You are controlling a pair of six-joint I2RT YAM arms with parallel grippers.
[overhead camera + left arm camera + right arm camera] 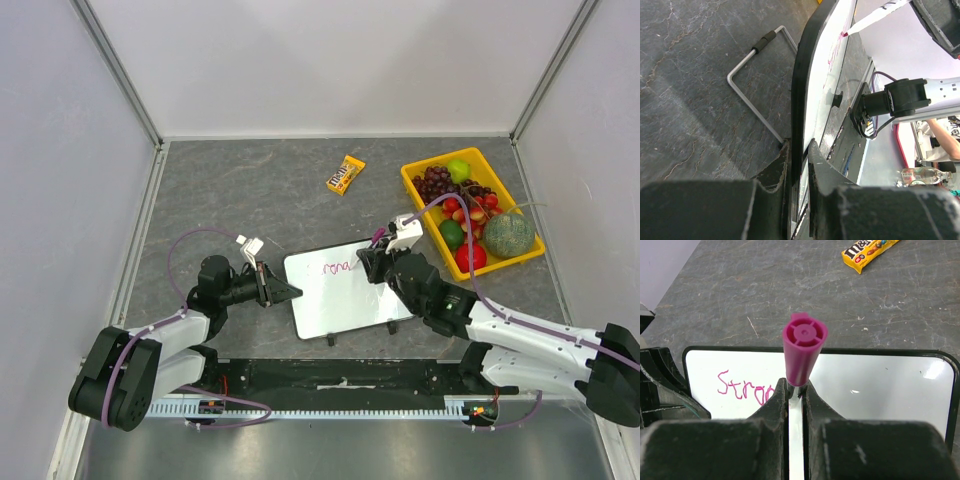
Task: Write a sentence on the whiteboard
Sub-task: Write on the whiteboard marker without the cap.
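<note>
The whiteboard (350, 300) stands propped at a slant mid-table, with pink handwriting reading about "Stron" (336, 267) near its far left. My left gripper (290, 291) is shut on the board's left edge; in the left wrist view the black rim (799, 110) runs between the jaws of that gripper (799, 155). My right gripper (372, 255) is shut on a magenta marker (378, 237) held upright over the board. In the right wrist view this gripper (795, 390) grips the marker (803, 347) just right of the writing (742, 386). The marker tip (846, 33) touches the board.
A yellow tray (413, 190) of fruit stands at the back right, with a melon (510, 235) in it. A yellow candy packet (347, 174) lies behind the board. A bent wire stand (752, 95) sticks out under the board. Grey walls enclose the table.
</note>
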